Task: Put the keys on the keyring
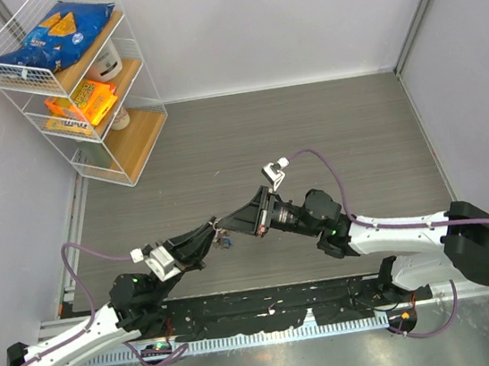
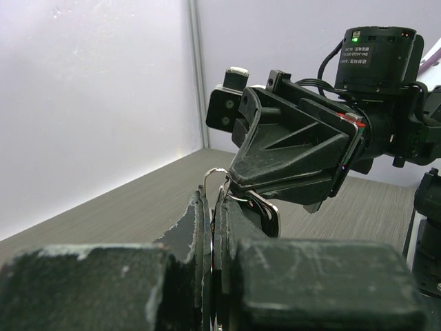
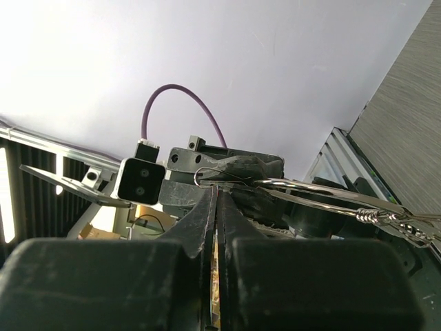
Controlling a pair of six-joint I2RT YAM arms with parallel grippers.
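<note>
Slipping is the main risk. The left gripper (image 1: 208,234) has its fingers pressed together on the keyring (image 2: 215,171), whose thin wire loop pokes up from between the pads. So little wire is pinched that a sideways push from the other arm could twist it out or roll it flat.

The right gripper (image 1: 242,221) is likewise closed tight, with its tip right at the loop. It appears to pinch a key (image 2: 267,214) that hangs just below that tip, though the contact itself is hidden in every view. Both things are held in the air between the two arms, above the near middle of the table (image 1: 327,127).

If the key's hole misses the split in the wire, the key would ride along the outside. Once let go, it would drop. The fingertips are almost touching, so any further advance could jam finger against finger and lever the ring loose. The dangling keys (image 1: 225,239) under the meeting point could also swing and snag.

Counted:
- Two arms and two grippers, both clamped.
- One keyring.
- One key plainly seen from the left wrist, and a small hanging cluster seen from overhead that is too tiny to number.
- One wire rack (image 1: 146,88) with three shelves at the far left.
- One blue bag (image 1: 53,32) on the rack's top shelf.
- One orange packet (image 1: 81,105) on the shelf below
</note>
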